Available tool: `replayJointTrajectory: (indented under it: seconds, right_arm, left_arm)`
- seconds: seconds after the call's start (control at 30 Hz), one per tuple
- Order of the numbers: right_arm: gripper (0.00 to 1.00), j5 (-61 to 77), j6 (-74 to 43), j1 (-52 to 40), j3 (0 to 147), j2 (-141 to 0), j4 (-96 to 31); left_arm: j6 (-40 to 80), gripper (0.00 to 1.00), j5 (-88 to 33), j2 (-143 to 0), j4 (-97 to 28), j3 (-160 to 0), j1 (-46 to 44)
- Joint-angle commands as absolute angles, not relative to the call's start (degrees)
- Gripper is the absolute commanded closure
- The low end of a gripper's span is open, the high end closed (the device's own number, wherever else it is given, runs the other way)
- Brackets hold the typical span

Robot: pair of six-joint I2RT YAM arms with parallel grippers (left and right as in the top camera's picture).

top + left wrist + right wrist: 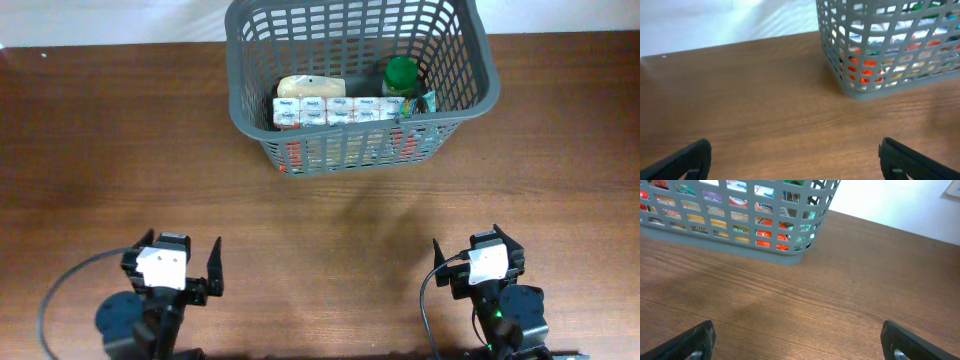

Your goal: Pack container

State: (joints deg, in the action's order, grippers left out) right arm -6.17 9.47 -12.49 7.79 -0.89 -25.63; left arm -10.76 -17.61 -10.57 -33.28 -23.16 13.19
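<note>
Though well beyond left tool (pixel 183 241), container (pixel 340 128).

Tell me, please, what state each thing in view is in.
Basket: upright, partly filled.
Bottle: upright in basket, green cap on.
Cartons: in a row inside basket.
Left gripper: open, empty.
Right gripper: open, empty.

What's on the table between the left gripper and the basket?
Nothing. Only bare wooden table lies between the left gripper and the basket, as the overhead and left wrist views show.
</note>
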Motion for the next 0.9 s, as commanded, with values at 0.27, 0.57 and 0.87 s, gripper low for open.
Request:
replayJointTrajectory:
  seconds: [0.27,0.57,0.87]
  right_arm:
    - [0.01,-6.3,9.6,-12.8,7.4,-0.2,-25.7]
    - [0.01,-6.3,9.6,-12.8,7.4,-0.2,-25.7]
    - [0.01,-6.3,9.6,-12.8,7.4,-0.2,-25.7]
  left_arm:
    - [-6.6,0.01,-18.4,-1.4,-28.6,-10.5,12.0]
    - [-5.6,0.01,-17.8,-0.3,-26.3,-7.6,11.7]
    - [-5.6,0.01,-17.8,-0.3,-26.3,-7.6,11.8]
